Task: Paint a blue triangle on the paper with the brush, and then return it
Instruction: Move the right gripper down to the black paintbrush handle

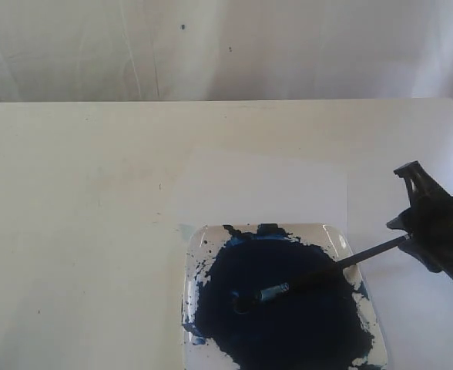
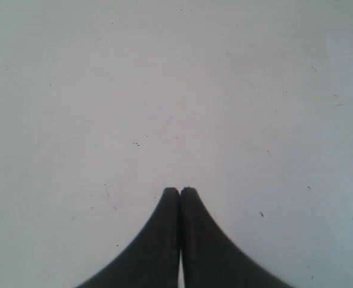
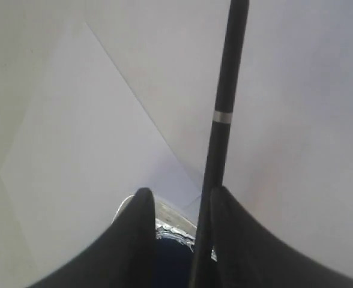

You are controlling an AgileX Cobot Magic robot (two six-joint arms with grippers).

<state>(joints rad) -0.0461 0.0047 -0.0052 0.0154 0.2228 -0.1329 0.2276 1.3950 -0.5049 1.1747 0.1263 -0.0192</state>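
Right wrist view: right gripper (image 3: 182, 192) being held open, brush (image 3: 224, 114) handle being straddled, against one finger, unclamped. Bristles being rested in tray (image 1: 198, 245) paint; handle being pointed at right gripper. Paper (image 1: 265, 185) beyond tray, unmarked. Left gripper (image 2: 180, 191) being held shut, empty, away from brush.

Exterior looks down on the paper (image 1: 257, 189) (right wrist shares it).

I see a cream flat bench (image 1: 72, 231) carrying a plain white rectangular paper sheet (image 1: 265, 189). A clear square tray (image 1: 336, 237), pooled with dark blue paint (image 1: 288, 327), sits at the sheet's near edge.
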